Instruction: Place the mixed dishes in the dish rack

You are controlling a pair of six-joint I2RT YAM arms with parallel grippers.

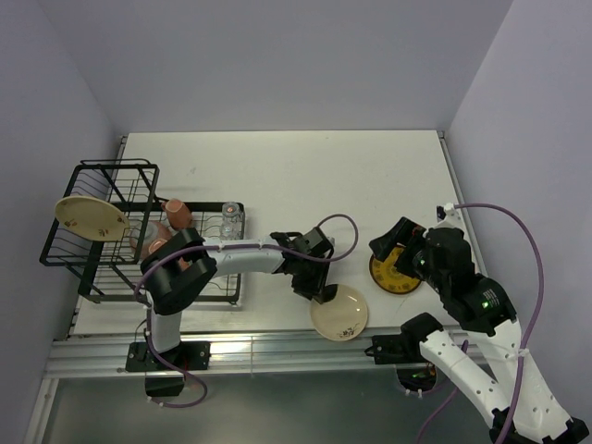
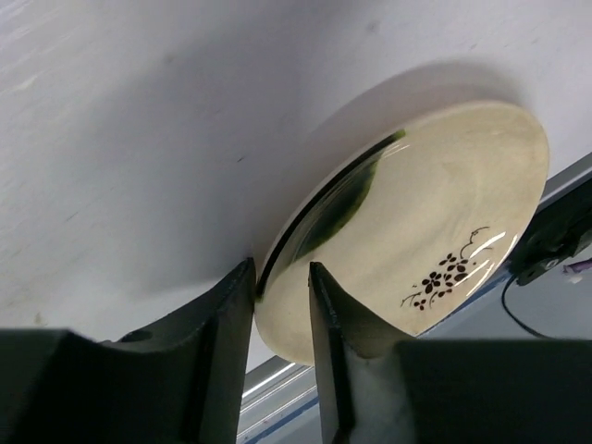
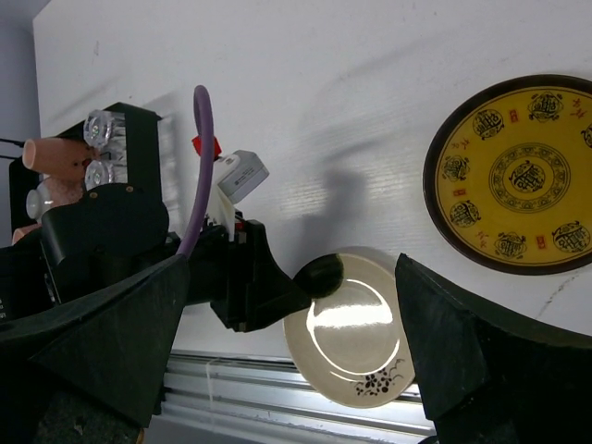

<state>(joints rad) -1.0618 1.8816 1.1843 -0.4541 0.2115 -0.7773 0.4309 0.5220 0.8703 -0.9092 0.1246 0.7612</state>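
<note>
Left arm stretched low and rightward over the table (image 1: 277, 176). Left gripper (image 2: 280, 310) is narrowed onto the rim of a cream floral plate (image 2: 416, 213) at the table's near edge, with the rim between both fingers.

Right gripper (image 1: 390, 242) hangs over the yellow ornate plate (image 3: 518, 171), jaws spread wide, nothing held.

Dish rack (image 1: 129, 190): second cream plate (image 1: 91, 219) in the raised basket; pink mugs (image 1: 178, 214) and clear glasses (image 1: 231, 218) on the grid base.

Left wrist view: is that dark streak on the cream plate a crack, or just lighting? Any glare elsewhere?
Left wrist: the streak on the cream plate follows the glaze curve, a patch of dark green glaze, not a crack. Right wrist: a bright glare band crosses the same plate's centre. Top external: no glare on it.
</note>
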